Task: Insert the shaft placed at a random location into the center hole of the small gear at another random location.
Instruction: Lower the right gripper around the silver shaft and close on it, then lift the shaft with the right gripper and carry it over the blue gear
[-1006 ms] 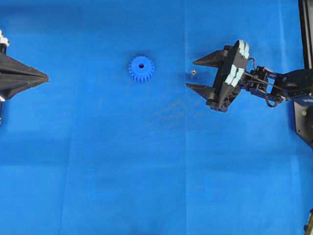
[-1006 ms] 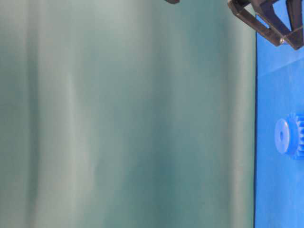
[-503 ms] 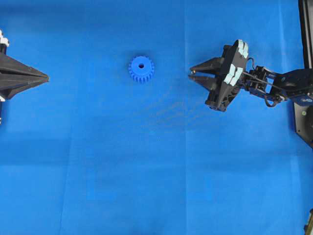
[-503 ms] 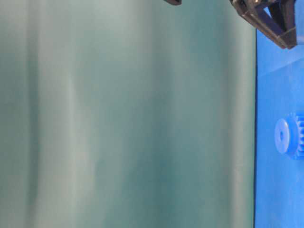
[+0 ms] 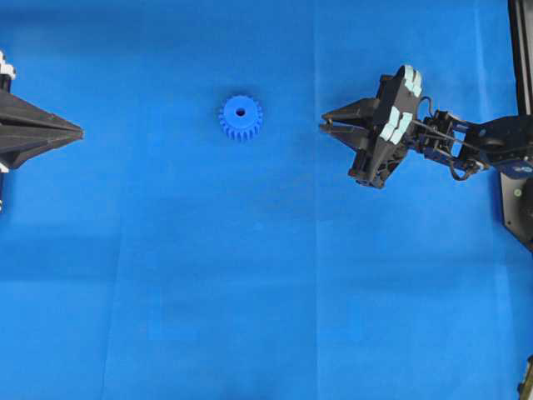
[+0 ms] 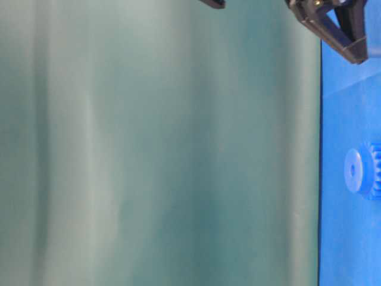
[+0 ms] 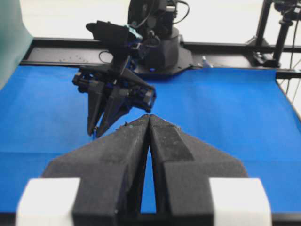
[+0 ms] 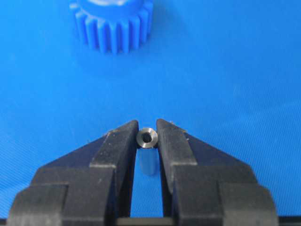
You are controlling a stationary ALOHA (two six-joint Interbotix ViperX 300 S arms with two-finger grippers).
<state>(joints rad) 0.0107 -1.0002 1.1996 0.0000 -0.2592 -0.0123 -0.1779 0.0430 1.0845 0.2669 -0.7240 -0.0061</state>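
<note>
The small gear (image 5: 241, 117) lies flat on the blue mat, its center hole (image 5: 241, 111) facing up; it also shows in the right wrist view (image 8: 112, 23) and at the table-level view's right edge (image 6: 363, 170). My right gripper (image 5: 326, 127) is shut on the shaft (image 8: 146, 139), a tiny silvery pin held upright between the fingertips, to the right of the gear. In the overhead view the shaft's end shows as a small light spot between the fingertips. My left gripper (image 5: 79, 131) is shut and empty at the far left; its tips (image 7: 149, 117) meet.
The right arm's base and black frame rails (image 5: 518, 125) stand at the overhead view's right edge. A green backdrop (image 6: 161, 143) fills most of the table-level view. The blue mat (image 5: 266, 292) covers the table.
My right gripper closed on the shaft, which lay between its open fingers a second ago, and has since risen slightly with it. Gear and left gripper have not moved.
</note>
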